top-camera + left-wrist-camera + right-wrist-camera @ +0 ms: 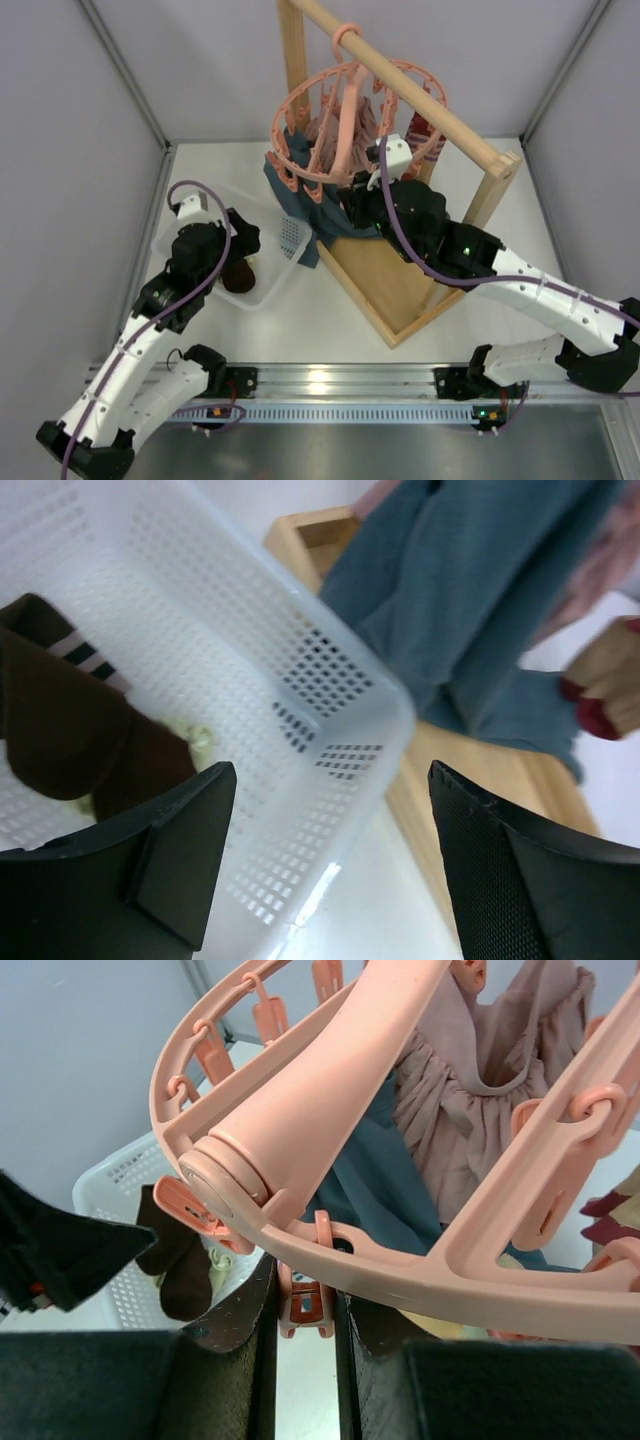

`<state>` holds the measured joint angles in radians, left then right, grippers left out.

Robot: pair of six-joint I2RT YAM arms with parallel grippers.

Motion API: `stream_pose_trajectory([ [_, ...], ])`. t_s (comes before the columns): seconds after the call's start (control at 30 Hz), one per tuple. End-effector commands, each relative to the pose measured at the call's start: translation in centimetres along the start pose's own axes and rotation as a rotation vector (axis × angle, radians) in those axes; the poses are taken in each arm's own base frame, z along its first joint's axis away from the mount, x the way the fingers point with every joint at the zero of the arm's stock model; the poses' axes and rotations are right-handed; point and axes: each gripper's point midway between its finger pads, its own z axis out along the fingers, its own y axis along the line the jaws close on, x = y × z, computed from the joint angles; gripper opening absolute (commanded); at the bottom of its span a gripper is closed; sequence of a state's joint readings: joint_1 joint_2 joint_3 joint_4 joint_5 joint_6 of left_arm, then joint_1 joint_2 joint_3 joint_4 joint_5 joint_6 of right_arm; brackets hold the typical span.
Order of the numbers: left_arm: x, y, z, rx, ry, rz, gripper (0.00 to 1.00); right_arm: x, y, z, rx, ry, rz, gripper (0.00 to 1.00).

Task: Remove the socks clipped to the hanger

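See left gripper (330,777) wide open above brown sock (60,720) in basket (392,712). See right gripper (305,1282) pinching a clip (303,1312) on hanger (330,1090). Grab soft, light red sock (420,133) hanging there, low down; pull gently.

Sock (60,720) in basket (385,715) (left of hanger (345,130))

No writing, label, brand or number is legible anywhere, neither on the hanger (330,1070) nor the basket (200,600) (the pale stripes on the sock (60,720) are only pattern).
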<state>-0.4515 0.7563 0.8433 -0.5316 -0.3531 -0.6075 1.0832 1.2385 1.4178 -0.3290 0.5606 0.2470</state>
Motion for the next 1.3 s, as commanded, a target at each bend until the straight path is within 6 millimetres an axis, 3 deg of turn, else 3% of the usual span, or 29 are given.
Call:
stream_pose_trajectory([
  [0.0,-0.4,-3.3,-2.0,0.183,0.007,-0.152,0.80,-1.1,0.6,0.1,-0.029,0.008,0.025,0.00],
  [0.17,2.0,-7.1,-2.1,0.383,0.041,-0.187,0.71,-0.9,1.3,0.6,-0.040,0.025,0.063,0.00],
  [0.2,3.4,-8.2,-1.7,0.403,0.078,-0.145,0.71,-0.9,1.5,0.8,-0.040,0.029,0.071,0.00],
  [0.27,3.7,-9.5,-1.1,0.390,0.045,-0.089,0.71,-0.6,1.8,1.0,-0.041,0.038,0.087,0.00],
  [0.3,5.0,-12.1,-1.5,0.442,0.049,-0.003,0.73,-0.7,1.9,1.3,-0.038,0.040,0.093,0.00],
  [0.37,5.5,-13.5,-1.4,0.420,-0.015,0.103,0.77,-0.7,2.1,1.6,-0.030,0.043,0.103,0.00],
  [0.4,6.4,-15.7,-2.2,0.472,-0.033,0.125,0.81,-0.9,2.3,1.9,-0.029,0.039,0.110,0.00],
  [0.53,6.1,-17.7,-2.5,0.560,-0.229,0.104,0.89,-1.5,2.4,2.7,0.001,0.025,0.144,0.00],
  [0.6,6.9,-17.4,-1.7,0.571,-0.289,0.133,0.91,-1.7,2.2,3.0,0.024,0.015,0.152,0.00],
  [0.67,6.0,-17.8,-1.8,0.611,-0.400,0.113,0.93,-1.8,2.3,3.2,0.029,0.007,0.170,0.00],
  [0.73,7.5,-18.6,-0.4,0.611,-0.424,0.172,0.94,-1.6,2.7,3.4,0.016,0.011,0.178,0.00],
  [0.77,6.1,-19.7,-0.7,0.624,-0.490,0.183,0.95,-1.6,3.0,3.5,0.002,0.012,0.182,0.00],
  [0.8,7.5,-20.5,0.4,0.619,-0.483,0.236,0.96,-1.3,3.2,3.7,-0.003,0.020,0.179,0.00],
  [0.83,7.7,-21.4,0.5,0.644,-0.503,0.268,0.96,-1.1,3.2,3.8,-0.005,0.023,0.178,0.00],
  [0.87,6.2,-22.8,0.0,0.669,-0.570,0.242,0.97,-1.0,3.3,3.8,-0.010,0.025,0.175,0.00],
  [0.9,7.6,-23.3,0.9,0.663,-0.573,0.315,0.97,-0.8,3.4,3.9,-0.010,0.030,0.171,0.00],
  [1.1,7.0,-26.9,2.1,0.662,-0.664,0.352,0.98,-0.8,3.2,3.5,-0.018,0.036,0.147,0.00],
  [1.27,6.7,-27.8,2.9,0.629,-0.700,0.355,0.98,-0.4,2.8,3.3,-0.012,0.045,0.132,0.01],
])
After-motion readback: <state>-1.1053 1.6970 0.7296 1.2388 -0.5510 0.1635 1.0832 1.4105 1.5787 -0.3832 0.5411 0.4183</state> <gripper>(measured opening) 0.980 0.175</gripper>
